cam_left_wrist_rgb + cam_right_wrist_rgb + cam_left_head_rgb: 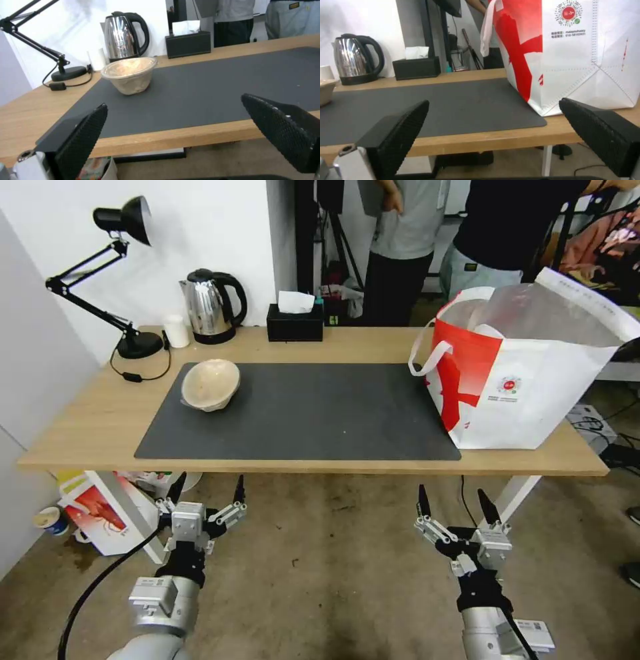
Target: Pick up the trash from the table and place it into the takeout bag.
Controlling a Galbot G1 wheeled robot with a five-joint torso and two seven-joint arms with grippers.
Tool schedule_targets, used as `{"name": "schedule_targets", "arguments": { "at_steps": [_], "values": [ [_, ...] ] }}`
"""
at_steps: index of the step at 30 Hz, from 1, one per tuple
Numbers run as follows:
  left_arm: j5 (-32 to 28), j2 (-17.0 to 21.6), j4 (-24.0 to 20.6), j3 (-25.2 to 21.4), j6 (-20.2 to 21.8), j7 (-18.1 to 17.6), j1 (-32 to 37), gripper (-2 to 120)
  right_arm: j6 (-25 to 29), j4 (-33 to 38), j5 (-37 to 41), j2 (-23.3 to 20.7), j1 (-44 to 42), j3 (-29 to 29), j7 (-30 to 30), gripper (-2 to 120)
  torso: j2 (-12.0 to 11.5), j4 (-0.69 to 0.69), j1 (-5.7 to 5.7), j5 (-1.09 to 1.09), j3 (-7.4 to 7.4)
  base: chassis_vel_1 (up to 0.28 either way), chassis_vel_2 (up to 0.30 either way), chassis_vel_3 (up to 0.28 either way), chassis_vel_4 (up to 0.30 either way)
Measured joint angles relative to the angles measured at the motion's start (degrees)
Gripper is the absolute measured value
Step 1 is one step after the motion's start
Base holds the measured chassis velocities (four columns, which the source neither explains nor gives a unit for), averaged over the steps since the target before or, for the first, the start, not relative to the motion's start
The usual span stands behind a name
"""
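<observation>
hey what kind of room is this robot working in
Probably an office or lab corner set up as a desk: a light-wood table against a white wall carries a desk lamp, an electric kettle and a tissue box. Tripods stand behind it.

Ahead of the left tool (207, 490) the fibre bowl (211, 385) sits on the table (87, 427); ahead of the right tool (455, 501) stands the takeout bag (527, 380).

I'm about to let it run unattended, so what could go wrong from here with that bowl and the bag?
The beige fibre bowl sits tilted on the dark grey mat, so the open left tool might tip it or pinch only the rim. The boxy red-and-white takeout bag has a tall soft wall and floppy white strap handles that could snag an arm.
</observation>
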Motion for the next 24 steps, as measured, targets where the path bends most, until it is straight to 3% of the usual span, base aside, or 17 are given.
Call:
{"name": "schedule_targets", "arguments": {
  "at_steps": [24],
  "values": [
    [0.0,0.0,0.0,0.0,0.0,0.0,0.0,100,0.0,0.0,0.0,0.0,0.0,0.0,0.0,100,0.0,0.00,0.00,0.00,0.00,0.000,0.000,0.000,0.000]
  ]
}}
